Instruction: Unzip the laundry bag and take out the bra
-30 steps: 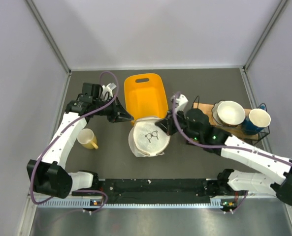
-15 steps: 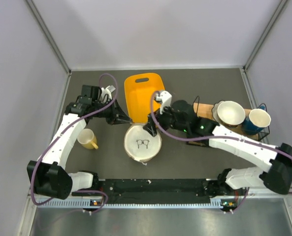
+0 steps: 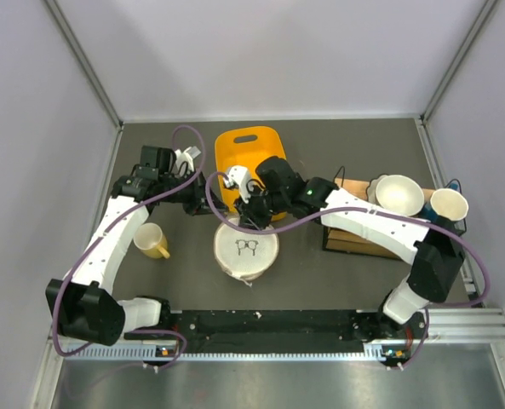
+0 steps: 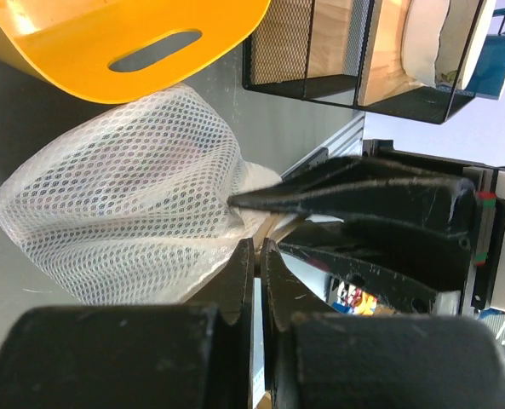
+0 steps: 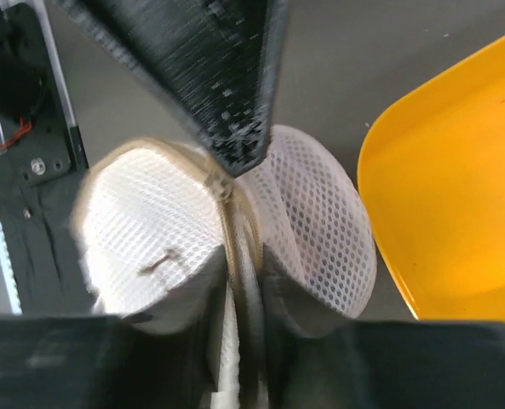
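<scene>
Centrally on the dark table (image 3: 320, 281) sits the laundry bag (image 3: 233, 266), flat face up with its small black drawing (image 3: 248, 247) showing, just in front of the yellow tub (image 3: 250, 162). Both arms meet at its far edge. The left gripper (image 3: 212, 207) is clenched, the bag's tan zip rim (image 5: 239, 247) caught between its tips and the mesh bulging out beside them. The right gripper (image 3: 251, 218) straddles the same rim, one of its fingers (image 5: 296, 294) on either side and close to it. Whether they actually press on it, I cannot tell from the blurred wrist view. A yellow mug (image 3: 152, 241) stands well apart, to the left.
</scene>
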